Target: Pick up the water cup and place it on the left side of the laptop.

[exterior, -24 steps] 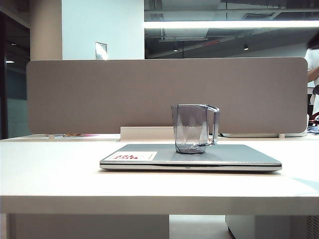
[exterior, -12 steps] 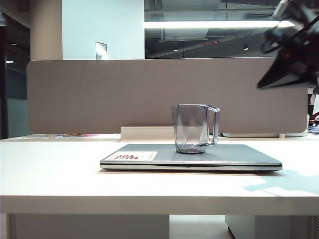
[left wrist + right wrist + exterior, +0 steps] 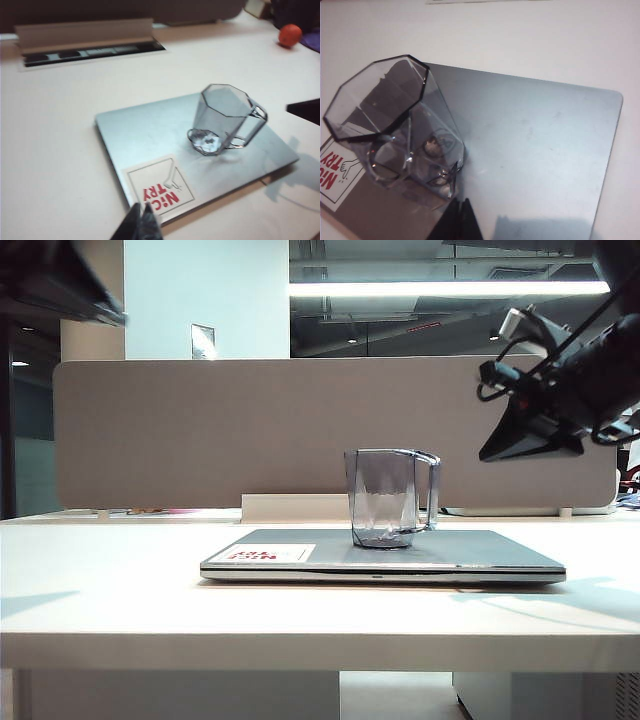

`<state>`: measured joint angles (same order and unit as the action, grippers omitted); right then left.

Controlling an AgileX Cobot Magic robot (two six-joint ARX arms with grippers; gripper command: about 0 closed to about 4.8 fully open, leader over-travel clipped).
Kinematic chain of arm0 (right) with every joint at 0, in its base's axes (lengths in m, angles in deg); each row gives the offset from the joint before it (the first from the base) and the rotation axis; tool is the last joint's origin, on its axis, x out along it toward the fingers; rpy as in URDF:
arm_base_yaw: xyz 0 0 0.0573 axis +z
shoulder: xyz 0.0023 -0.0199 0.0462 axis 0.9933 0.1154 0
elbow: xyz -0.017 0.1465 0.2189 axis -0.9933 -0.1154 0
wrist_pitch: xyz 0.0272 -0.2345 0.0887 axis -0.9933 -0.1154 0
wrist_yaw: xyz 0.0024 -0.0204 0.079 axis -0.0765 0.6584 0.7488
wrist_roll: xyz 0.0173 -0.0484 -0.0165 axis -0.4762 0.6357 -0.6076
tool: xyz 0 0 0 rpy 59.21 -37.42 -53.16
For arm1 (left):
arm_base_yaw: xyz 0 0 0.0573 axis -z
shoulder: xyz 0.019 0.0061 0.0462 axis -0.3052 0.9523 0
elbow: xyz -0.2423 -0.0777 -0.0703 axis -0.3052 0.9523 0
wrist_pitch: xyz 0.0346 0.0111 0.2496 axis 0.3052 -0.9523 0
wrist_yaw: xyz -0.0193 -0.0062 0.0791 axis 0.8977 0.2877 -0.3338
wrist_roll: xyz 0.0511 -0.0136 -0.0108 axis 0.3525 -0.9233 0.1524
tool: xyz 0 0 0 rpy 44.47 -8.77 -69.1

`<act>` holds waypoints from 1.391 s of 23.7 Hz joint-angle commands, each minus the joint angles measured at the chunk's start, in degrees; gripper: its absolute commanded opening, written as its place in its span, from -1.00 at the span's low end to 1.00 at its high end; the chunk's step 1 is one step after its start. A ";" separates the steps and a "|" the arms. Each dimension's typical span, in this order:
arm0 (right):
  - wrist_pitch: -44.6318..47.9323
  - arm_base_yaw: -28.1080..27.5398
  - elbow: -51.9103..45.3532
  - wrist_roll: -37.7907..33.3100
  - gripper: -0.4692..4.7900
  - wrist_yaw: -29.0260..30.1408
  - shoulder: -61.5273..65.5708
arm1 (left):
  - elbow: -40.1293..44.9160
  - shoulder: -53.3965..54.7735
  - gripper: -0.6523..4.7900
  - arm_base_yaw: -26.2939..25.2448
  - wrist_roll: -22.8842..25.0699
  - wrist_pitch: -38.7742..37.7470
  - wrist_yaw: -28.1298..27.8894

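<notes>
Nothing done yet. Water cup (image 3: pixel 389 497) upright on the closed lid of the laptop (image 3: pixel 470 552), near the middle of the lid, handle toward the right of the exterior view; base over the small round lid logo in the right wrist view. White sticker (image 3: pixel 262 553) with red print on the lid's left part, clear of the cup. Laptop flat on the white table (image 3: pixel 100 590), lid down.

Right gripper (image 3: pixel 530 440) a little above the table at the right of the exterior view, to the right of the cup, well apart from it — jaws pressed together in the right wrist view, holding nothing. Left gripper (image 3: pixel 141 225) up over the left side of the table; only a dark edge of that arm showing at the top-left corner of the exterior view. Jaws together there too, tips meeting in the left wrist view, empty.

Everything still to do, by the look of it: jaws to open, descent to the cup, grasp, lift off the lid, carry across, set-down on the bare table left of the laptop — free of clutter there.
</notes>
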<state>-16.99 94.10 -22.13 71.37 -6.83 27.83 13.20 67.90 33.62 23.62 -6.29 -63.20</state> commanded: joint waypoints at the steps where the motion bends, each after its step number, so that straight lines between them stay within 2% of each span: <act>1: 1.95 0.04 1.07 -0.20 -0.84 0.26 1.60 | -2.25 3.28 -0.78 1.81 0.26 0.90 -0.98; 7: 4.48 0.90 1.70 -0.22 -0.84 1.31 4.24 | -4.00 8.11 -0.78 3.82 0.68 0.76 -1.62; 16: 7.19 5.03 4.76 -0.90 -0.84 1.46 9.42 | -4.09 9.81 -0.78 8.61 5.18 -0.90 -4.83; 23: 4.24 6.14 5.44 -1.88 -0.84 1.42 9.68 | -4.09 9.81 -0.78 8.72 5.20 -2.45 -4.83; 30: 2.03 11.74 5.44 -1.44 -0.84 0.52 9.68 | -4.09 9.81 -0.78 8.72 5.40 -3.08 -4.83; 33: 2.01 14.16 5.44 -1.44 -0.84 -2.25 9.68 | -4.09 9.81 -0.78 8.72 5.42 -3.80 -4.83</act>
<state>-15.33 107.63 -16.89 69.73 -8.03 37.71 9.44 77.84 42.28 28.82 -9.85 -68.07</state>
